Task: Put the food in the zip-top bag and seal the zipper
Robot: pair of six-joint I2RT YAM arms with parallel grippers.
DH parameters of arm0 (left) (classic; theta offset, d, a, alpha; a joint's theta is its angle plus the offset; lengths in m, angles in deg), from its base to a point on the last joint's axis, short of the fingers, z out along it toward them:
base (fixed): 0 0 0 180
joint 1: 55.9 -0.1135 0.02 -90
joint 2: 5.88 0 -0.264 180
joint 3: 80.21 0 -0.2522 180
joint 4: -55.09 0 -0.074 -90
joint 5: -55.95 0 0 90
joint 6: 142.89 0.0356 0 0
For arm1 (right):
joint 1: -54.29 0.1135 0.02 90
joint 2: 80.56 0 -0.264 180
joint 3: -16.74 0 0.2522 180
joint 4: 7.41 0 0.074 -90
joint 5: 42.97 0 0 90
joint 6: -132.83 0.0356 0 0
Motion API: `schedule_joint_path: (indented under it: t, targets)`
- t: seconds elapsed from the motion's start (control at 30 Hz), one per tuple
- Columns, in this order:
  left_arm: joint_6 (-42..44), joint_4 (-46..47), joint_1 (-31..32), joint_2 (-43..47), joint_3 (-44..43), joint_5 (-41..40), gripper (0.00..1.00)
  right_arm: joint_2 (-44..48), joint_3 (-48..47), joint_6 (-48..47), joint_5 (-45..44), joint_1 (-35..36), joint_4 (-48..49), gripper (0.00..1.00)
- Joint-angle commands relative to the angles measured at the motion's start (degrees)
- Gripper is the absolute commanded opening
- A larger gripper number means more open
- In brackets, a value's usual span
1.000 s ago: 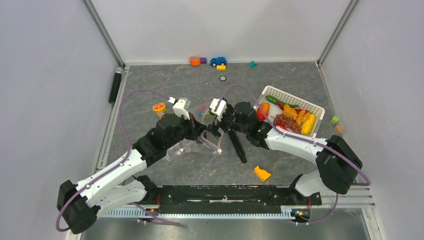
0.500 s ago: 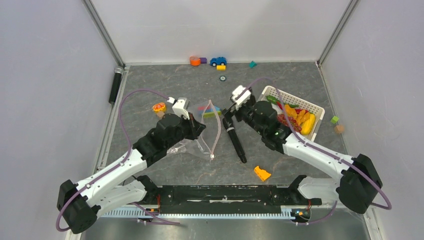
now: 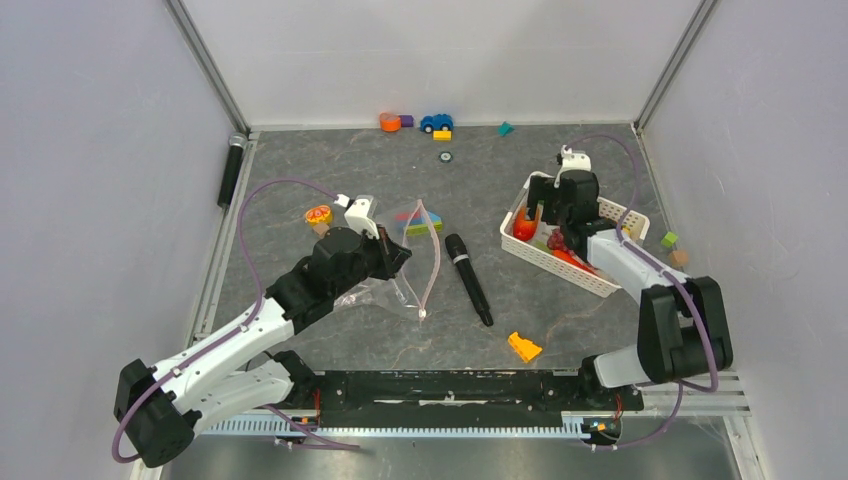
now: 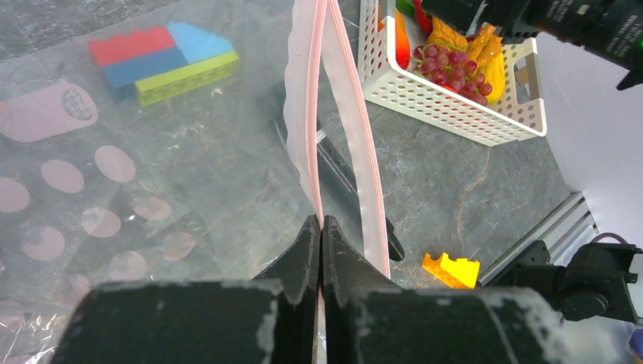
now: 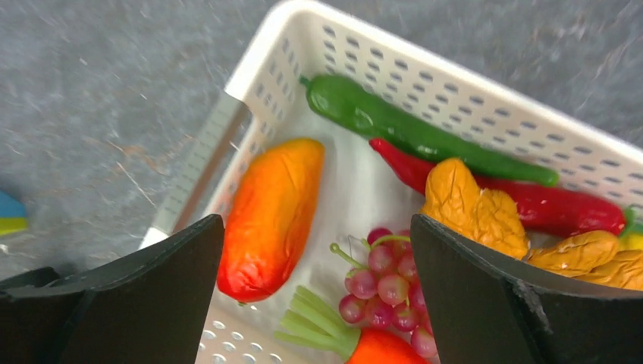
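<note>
From above: the zip-top bag (image 3: 375, 292) is held up over the desk (image 3: 330, 160), left of centre, and its zipper (image 3: 437, 262) is bowed open toward the right. The left fingers (image 3: 400, 262) sit right at that mouth. A black microphone (image 3: 468, 278) lies just beside the opening, between the bag and the white lattice basket (image 3: 575, 272), and all the food (image 3: 522, 225) is in there. The right fingers (image 3: 556, 212) hang over the basket's far-left end. An orange wedge block (image 3: 523, 347) sits near the front, and building bricks (image 3: 420, 223) lie at the bag's far corner.

Left wrist: the fingers are pressed together, pinching one lip of the zipper, while the other lip arcs away to the right. The bricks show through the clear plastic. The microphone crosses just beyond the mouth, with the basket well past it.

Right wrist: the fingers are spread wide, gripping nothing, above the basket. Between them lie an orange-red fruit (image 5: 273, 216), purple grapes (image 5: 387, 288) and a carrot (image 5: 364, 349). The green pepper (image 5: 425, 133) and red chili (image 5: 523, 201) lie farther back.
</note>
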Motion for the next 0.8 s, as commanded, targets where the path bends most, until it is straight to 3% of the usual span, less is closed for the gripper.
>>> schedule_joint_path:
  t: [0.0, 0.33, 0.77]
  targets:
    - [-0.4, 0.9, 0.2, 0.4, -0.5, -0.6, 0.02, -4.5, -5.2, 3.1, 5.9, -2.3, -6.7, 0.98]
    - [-0.4, 0.8, 0.2, 0.0, -0.6, -1.2, 0.02, -8.5, -8.0, -2.2, 9.8, -2.6, -15.1, 0.98]
    - [-0.2, 0.6, 0.2, -0.3, -0.7, -1.4, 0.02, -17.2, -11.5, -2.0, 17.5, -2.6, -14.3, 0.98]
